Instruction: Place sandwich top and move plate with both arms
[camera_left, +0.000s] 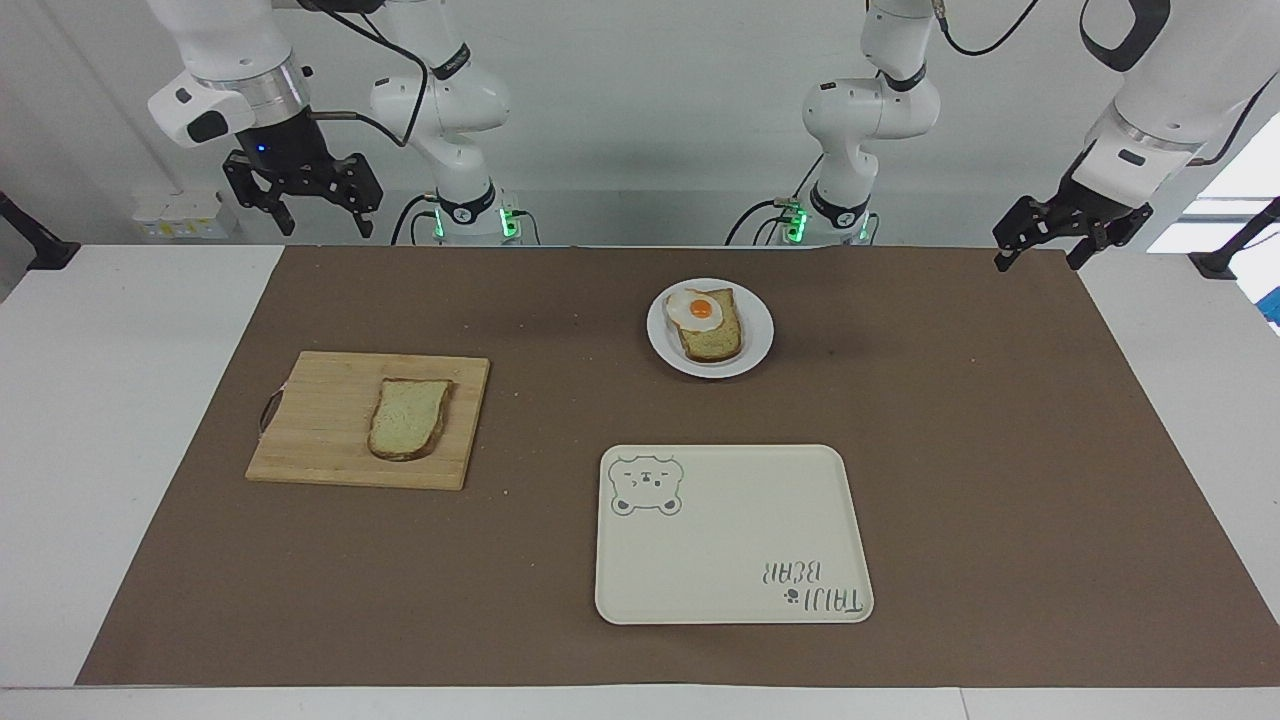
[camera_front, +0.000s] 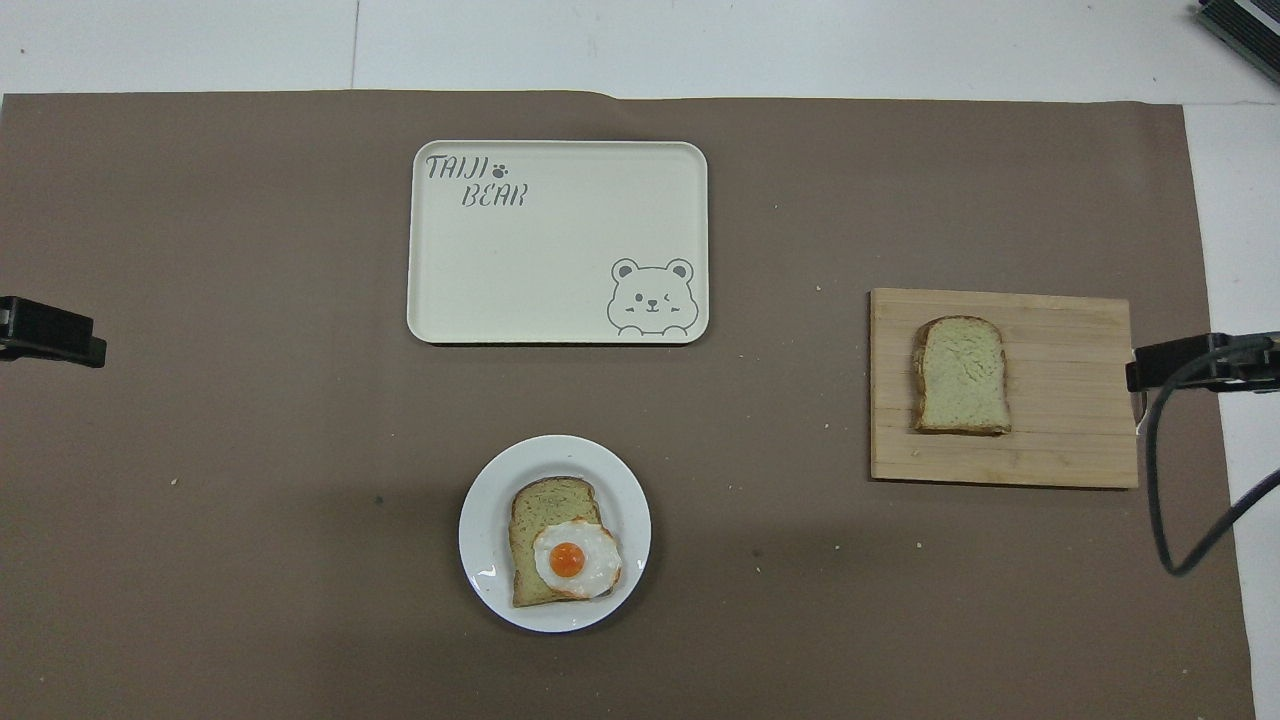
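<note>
The sandwich top (camera_left: 408, 418), a plain bread slice, lies flat on a wooden cutting board (camera_left: 310, 440) toward the right arm's end of the table; it also shows in the overhead view (camera_front: 962, 375). The white plate (camera_left: 757, 332) sits near the robots at mid-table and bears a bread slice (camera_left: 716, 340) with a fried egg (camera_left: 698, 308). The plate also shows in the overhead view (camera_front: 482, 530). My right gripper (camera_left: 322, 222) hangs open and empty above the table's right side. My left gripper (camera_left: 1038, 260) hangs open and empty above the mat's corner. Both arms wait.
A cream rectangular tray (camera_left: 730, 570) with a bear print lies farther from the robots than the plate, and shows in the overhead view too (camera_front: 540, 270). A brown mat (camera_left: 1000, 450) covers the table. The cutting board also shows in the overhead view (camera_front: 1070, 440).
</note>
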